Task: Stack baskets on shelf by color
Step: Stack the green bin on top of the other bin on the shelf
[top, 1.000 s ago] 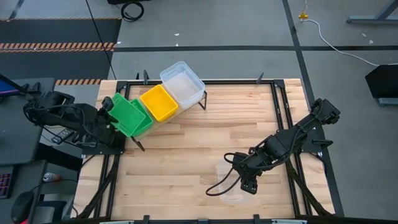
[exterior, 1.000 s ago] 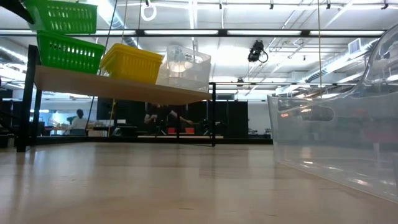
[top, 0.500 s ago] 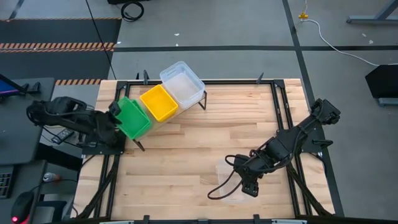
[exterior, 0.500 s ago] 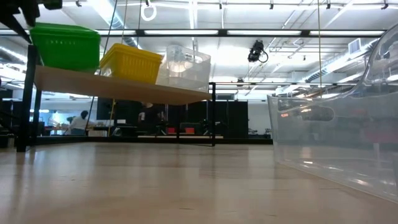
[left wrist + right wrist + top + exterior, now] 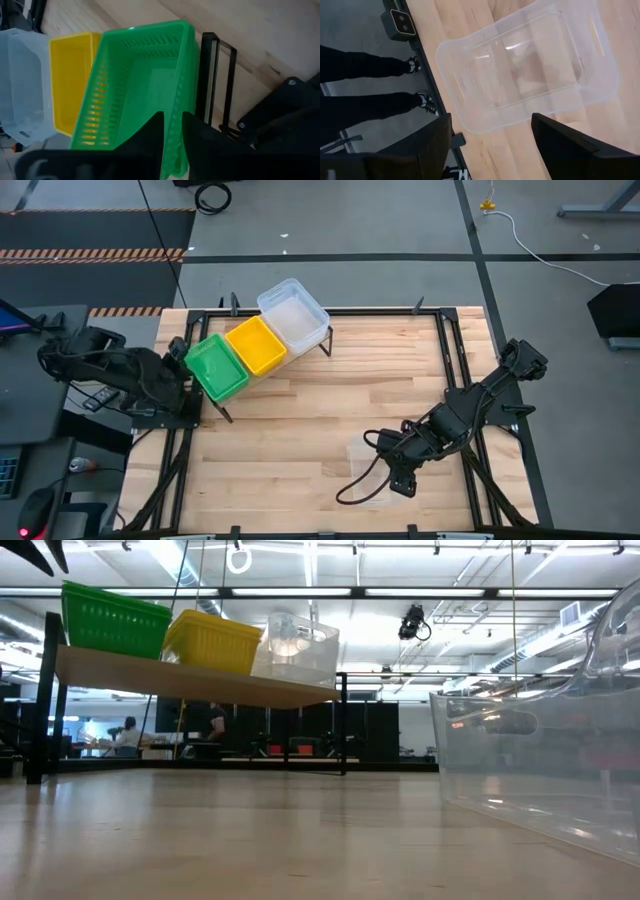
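On the slanted shelf (image 5: 190, 680) stand a green basket (image 5: 218, 367), a yellow one (image 5: 256, 345) and a clear one (image 5: 293, 315) side by side. The green basket (image 5: 145, 90) sits nested in a second green one. My left gripper (image 5: 180, 362) hovers at the green basket's left end, fingers slightly open; in the low view its tips (image 5: 45, 552) show above the rim. Another clear basket (image 5: 365, 475) rests flat on the table near the near edge. My right gripper (image 5: 490, 150) hangs wide open just above it (image 5: 530, 65).
Black frame rails (image 5: 455, 370) run along the table's sides. A dark cable loop (image 5: 358, 488) hangs from my right arm above the table. A person's legs (image 5: 370, 85) stand beyond the table's edge. Bare wood spans the table's middle (image 5: 320, 410).
My left gripper carried a tilted green basket down onto the green one on the shelf, where it now sits level and nested. The gripper has since begun to open, still at the basket's end. My right gripper has crept slightly toward the near edge.
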Available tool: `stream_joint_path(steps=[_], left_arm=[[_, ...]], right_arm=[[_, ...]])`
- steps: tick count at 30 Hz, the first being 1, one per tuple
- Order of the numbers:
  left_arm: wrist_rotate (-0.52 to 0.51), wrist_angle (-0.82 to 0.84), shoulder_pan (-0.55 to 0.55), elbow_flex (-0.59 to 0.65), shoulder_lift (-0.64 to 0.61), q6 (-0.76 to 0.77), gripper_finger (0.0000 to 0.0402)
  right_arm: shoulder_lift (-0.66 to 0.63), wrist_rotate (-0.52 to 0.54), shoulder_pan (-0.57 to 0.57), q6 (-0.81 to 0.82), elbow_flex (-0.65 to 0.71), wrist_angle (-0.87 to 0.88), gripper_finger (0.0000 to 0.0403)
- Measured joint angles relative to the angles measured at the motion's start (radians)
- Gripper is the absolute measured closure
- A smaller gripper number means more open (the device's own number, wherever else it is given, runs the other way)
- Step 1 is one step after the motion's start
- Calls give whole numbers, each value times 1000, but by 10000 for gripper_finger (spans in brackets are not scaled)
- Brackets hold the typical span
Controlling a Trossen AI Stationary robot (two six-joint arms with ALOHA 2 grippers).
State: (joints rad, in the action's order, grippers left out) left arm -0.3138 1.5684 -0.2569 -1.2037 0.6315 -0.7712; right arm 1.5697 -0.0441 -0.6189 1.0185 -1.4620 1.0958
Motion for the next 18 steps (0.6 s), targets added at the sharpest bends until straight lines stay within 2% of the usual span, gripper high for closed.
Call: stream_joint_path(steps=[7,11,18], left_arm=[[5,-85,0,-1,28,83,315],[57,-161,0,-2,69,152,316],[72,-188,0,-2,194,491,316]], right_arm=[[0,0,0,-5,0,-2,124],[0,1,0,-8,0,-4,124],[0,0,-3,-3,0,-9,124]])
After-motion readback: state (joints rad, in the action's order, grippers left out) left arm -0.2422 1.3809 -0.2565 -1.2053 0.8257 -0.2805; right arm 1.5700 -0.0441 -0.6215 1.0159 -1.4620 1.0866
